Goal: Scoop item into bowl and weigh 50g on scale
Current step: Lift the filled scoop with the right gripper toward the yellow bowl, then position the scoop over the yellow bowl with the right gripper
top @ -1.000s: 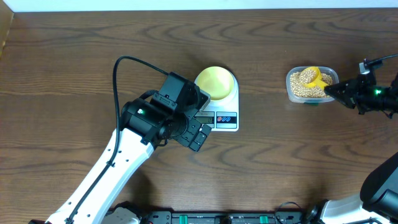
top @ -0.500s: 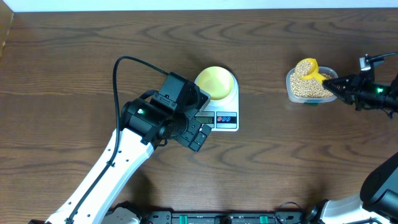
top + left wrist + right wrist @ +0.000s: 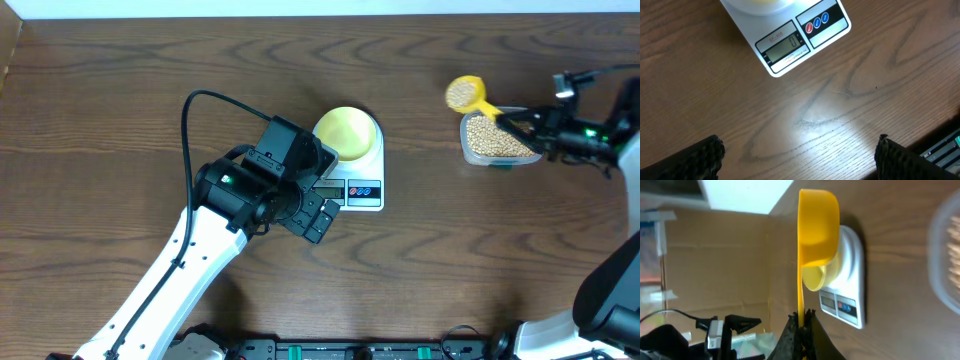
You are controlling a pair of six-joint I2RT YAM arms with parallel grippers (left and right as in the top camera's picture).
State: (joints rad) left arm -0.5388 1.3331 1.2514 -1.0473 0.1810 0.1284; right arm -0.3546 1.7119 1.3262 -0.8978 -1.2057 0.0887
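Note:
The pale-yellow bowl point(image 3: 346, 132) sits on the white scale point(image 3: 352, 190), whose display point(image 3: 785, 45) reads 0. My right gripper point(image 3: 512, 123) is shut on the handle of a bright yellow scoop point(image 3: 463, 93) filled with beans, lifted just left of and above the clear tub point(image 3: 497, 138) of tan beans. In the right wrist view the scoop point(image 3: 817, 227) is seen from the side, with the bowl point(image 3: 815, 277) and the scale point(image 3: 847, 297) beyond it. My left gripper point(image 3: 318, 218) is open and empty over bare table in front of the scale.
A cardboard wall point(image 3: 715, 265) stands beyond the table's left edge. The table's far edge runs along the top of the overhead view. A black cable point(image 3: 200, 98) loops off my left arm.
My right gripper lifted the scoop out of the tub and moved it left, now loaded with beans. The left arm has not moved.

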